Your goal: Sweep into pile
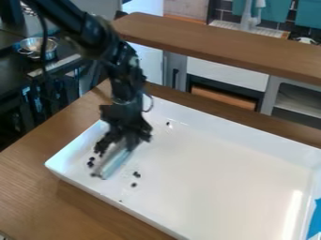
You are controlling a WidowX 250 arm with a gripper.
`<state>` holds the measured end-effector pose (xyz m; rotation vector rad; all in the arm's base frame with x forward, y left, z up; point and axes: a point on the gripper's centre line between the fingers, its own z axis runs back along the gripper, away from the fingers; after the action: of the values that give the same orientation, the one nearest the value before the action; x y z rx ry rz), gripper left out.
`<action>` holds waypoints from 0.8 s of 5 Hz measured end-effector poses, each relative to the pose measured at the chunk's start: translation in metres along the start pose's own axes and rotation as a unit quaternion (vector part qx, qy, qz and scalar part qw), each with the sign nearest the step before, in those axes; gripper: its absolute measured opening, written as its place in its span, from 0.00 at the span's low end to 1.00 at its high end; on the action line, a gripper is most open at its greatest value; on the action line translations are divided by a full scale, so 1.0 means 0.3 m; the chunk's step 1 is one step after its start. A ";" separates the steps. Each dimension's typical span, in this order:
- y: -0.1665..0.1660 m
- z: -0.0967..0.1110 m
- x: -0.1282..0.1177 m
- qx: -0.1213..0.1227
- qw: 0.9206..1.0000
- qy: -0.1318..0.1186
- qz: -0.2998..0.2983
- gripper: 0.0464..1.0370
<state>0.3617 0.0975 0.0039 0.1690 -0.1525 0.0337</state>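
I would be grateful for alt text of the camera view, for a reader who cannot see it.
A black robot arm hangs over a white tray, its hand at the upper end of a pale tool. Small dark pieces lie scattered in the tray on both sides of the tool; the tray sits on a wooden table.

wide passage over tray at right, tool and pale sweeper blocking left

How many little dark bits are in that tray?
At least 7: three dark bits left of the tool, three right of it, and one by the tray's far wall. More may hide under the gripper.
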 end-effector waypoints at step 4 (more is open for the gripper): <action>-0.059 0.171 0.060 -0.087 0.993 0.068 0.041 0.31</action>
<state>0.3726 0.0718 0.0538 -0.0145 -0.0254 0.1129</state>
